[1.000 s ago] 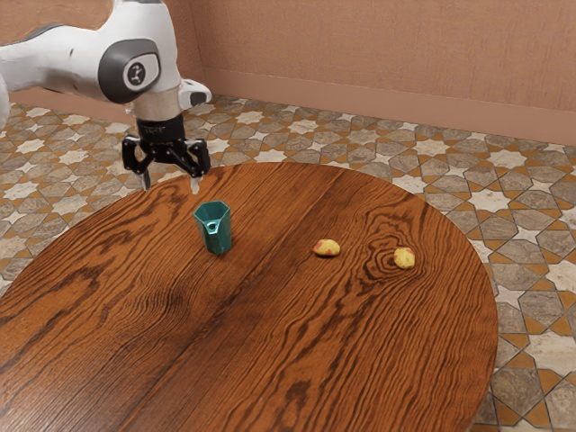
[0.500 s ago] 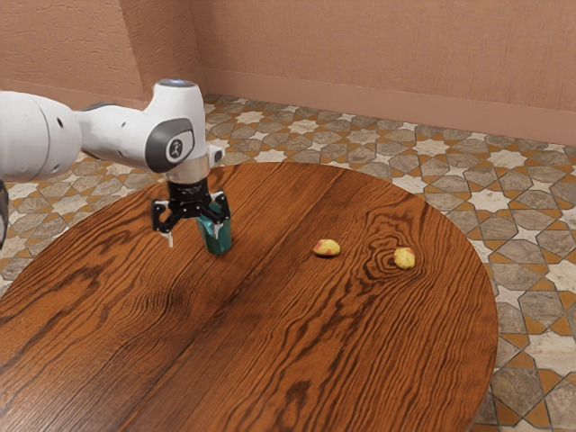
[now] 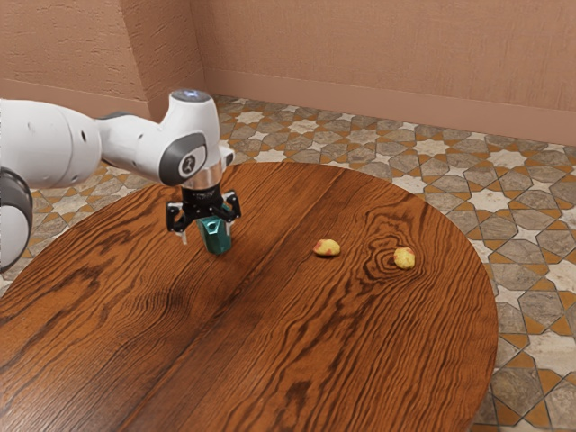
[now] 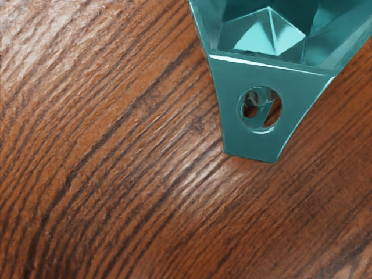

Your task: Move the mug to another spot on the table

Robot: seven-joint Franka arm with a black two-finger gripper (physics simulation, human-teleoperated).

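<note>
A teal faceted mug (image 3: 217,238) stands upright on the round wooden table (image 3: 270,342), left of the table's middle. My gripper (image 3: 205,230) has come down over it, open, with its fingers spread on either side of the mug's upper part and no clear grip on it. The mug's lower half shows beneath the hand. In the wrist view the mug (image 4: 273,35) lies just under the hand, seen from above. Its flat handle (image 4: 258,113), pierced by a round hole, juts out over the wood grain.
Two small yellow-and-red lumps lie on the table toward the exterior view's right, one (image 3: 327,247) near the middle and one (image 3: 404,258) farther right. The table's rim curves round at the right, with tiled floor (image 3: 504,180) beyond.
My hand has dropped from above and behind the mug to the mug itself, shifting toward the exterior view's right. The mug has stayed in place.
</note>
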